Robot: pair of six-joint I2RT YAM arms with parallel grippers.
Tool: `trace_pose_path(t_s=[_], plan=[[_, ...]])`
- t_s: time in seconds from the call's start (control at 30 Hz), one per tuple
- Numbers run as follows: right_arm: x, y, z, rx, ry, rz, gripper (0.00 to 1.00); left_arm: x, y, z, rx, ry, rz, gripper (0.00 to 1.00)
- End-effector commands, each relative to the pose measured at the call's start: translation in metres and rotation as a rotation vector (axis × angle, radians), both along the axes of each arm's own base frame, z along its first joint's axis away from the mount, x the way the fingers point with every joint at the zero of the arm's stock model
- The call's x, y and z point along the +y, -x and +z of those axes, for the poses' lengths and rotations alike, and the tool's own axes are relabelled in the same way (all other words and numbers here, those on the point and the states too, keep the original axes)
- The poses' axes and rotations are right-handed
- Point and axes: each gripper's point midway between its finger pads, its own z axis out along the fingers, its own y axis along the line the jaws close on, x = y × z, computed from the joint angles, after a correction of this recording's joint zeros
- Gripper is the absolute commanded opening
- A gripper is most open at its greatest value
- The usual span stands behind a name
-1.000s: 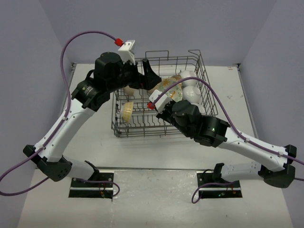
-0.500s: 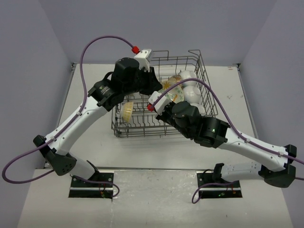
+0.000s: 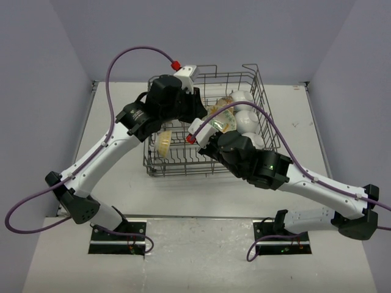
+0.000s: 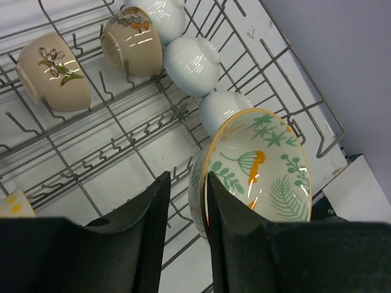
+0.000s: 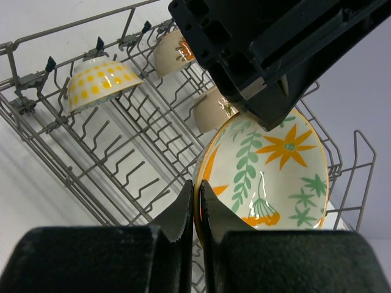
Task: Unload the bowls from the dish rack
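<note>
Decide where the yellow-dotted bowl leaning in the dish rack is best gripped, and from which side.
Pinch the upper rim of the yellow-dotted bowl, across the wall's thickness, coming from above. It leans on edge between the tines of the dish rack, so wires probably block a sideways approach, and its rounded wall offers no flat hold.

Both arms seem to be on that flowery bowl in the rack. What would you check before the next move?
1. Rim of the floral bowl pinched between the right fingers: ok.
2. The left fingers straddling the same rim: ok.
3. Left clamp firm on the rim: no.
4. Bowl free of the dish rack tines: cannot tell.
5. Nearest white bowl clear of it: cannot tell.
</note>
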Motion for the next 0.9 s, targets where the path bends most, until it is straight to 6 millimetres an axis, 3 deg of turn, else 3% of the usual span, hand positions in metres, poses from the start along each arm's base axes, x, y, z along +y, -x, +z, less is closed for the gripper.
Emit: trace_pose_path(t_s=[0.0,0.17,0.23,0.4,0.57,0.6,0.63,0.7,0.73,0.87], plan=[[-0.005,-0.007,0.049,-0.093,-0.104,-0.043,0.00,0.008,-0.003,-0.010,-0.001,-0.091,0.032,0.32],[-0.004,-0.007,0.051,-0.091,-0.093,-0.040,0.00,0.004,-0.003,-0.024,0.006,-0.176,0.031,0.13],[-0.004,-0.008,0.052,-0.094,-0.095,-0.043,0.00,0.001,-0.002,-0.023,0.002,-0.187,0.022,0.00],[-0.002,-0.011,0.049,-0.111,-0.074,-0.052,0.00,-0.009,0.001,-0.024,-0.001,-0.196,-0.014,0.00],[-0.003,-0.013,0.047,-0.117,-0.071,-0.066,0.02,0.013,-0.009,-0.014,-0.051,-0.231,0.099,0.00],[-0.004,-0.013,0.048,-0.117,-0.079,-0.067,0.28,0.016,-0.011,-0.012,-0.055,-0.231,0.124,0.00],[-0.005,-0.013,0.044,-0.117,-0.077,-0.073,0.48,0.024,-0.012,-0.005,-0.075,-0.225,0.163,0.00],[-0.006,-0.011,0.048,-0.120,-0.115,-0.065,0.77,0.030,-0.014,-0.002,-0.089,-0.199,0.209,0.00],[-0.006,-0.009,0.045,-0.115,-0.120,-0.055,0.81,0.038,-0.015,0.011,-0.122,-0.172,0.251,0.00],[-0.011,-0.006,0.051,-0.117,-0.167,-0.055,0.83,0.062,-0.019,0.024,-0.152,-0.126,0.373,0.00]])
